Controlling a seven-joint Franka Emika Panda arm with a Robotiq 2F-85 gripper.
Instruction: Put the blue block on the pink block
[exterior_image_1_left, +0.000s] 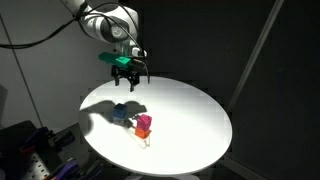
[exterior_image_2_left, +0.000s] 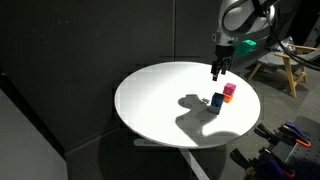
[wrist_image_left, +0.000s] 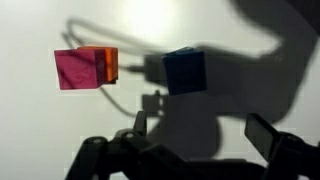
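Wrist view spotter: Your jaws stand apart at the bottom of my picture, dark and blurred, with nothing between them. The blue block (wrist_image_left: 185, 70) sits on another block, higher in the picture, roughly in line with that gap and partly in shade.

Exterior spotter: Agreed, operator. In both exterior views your arm (exterior_image_1_left: 110, 25) holds the jaws in the air above the round counter (exterior_image_1_left: 190, 110), near its rim and clear of every block. You are touching nothing.

Wrist view spotter: The pink block (wrist_image_left: 75, 70) lies to the left of the blue block as I see it, with a strip of counter between them. An orange-red block (wrist_image_left: 108, 64) sits underneath the pink block.

Exterior spotter: From out here the blue block (exterior_image_1_left: 121, 113) rests on top of another block, near the pink block (exterior_image_1_left: 144, 122) but apart from it. The orange-red block is under the pink block. Your arm's shadow (exterior_image_2_left: 190, 112) spreads across the counter and reaches the blue block.

Wrist view spotter: Both cubes look upright and flat. Their faces are not squared to each other, and the blue block is turned a little.

Exterior spotter: So the blue block is beside the pink block, not on top of it, and your jaws are wide and hold nothing.
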